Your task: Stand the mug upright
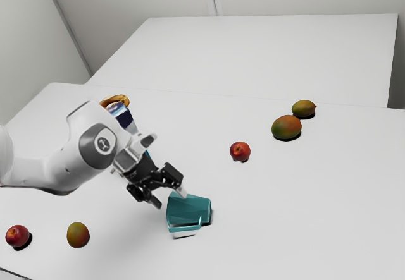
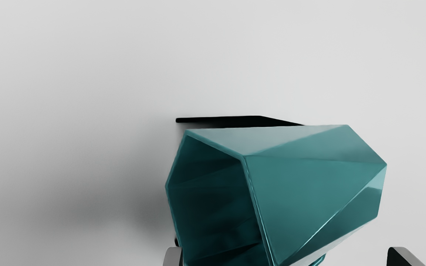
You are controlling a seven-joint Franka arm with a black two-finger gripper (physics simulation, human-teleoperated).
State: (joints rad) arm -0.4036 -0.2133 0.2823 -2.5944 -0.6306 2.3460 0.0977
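Under the mug (image 1: 190, 209), and spreading well past it all round, a white table (image 1: 316, 198). On the mug's side toward the exterior view's left, the arm (image 1: 38, 172), reaching down toward it. Just beside the mug, seemingly a little above, the gripper (image 1: 169, 198): fingers wide apart, nothing pinched between them, no telling about contact

Next the mug itself: lying on its side on the table, just off the fingertips, in easy reach. Crucial here, a long axis from one finger's side toward the other's, roughly along the spread of the hand rather than across it. Looks about as long as the gap, perhaps longer, hence poor odds in an end-to-end squeeze. Probably better to turn the hand crosswise over the mug and grip the body by its width, or to slip one finger inside and pinch the wall. After that, likely a lift and a tilt, base down

At one end of the mug, the mouth (image 2: 213, 199), toward the exterior view's left, back toward the arm; at the other, the closed base. Smallest, the handle (image 1: 185, 228), low on the mug's flank toward the exterior camera, apt to snag a finger or upset the roll during tilting
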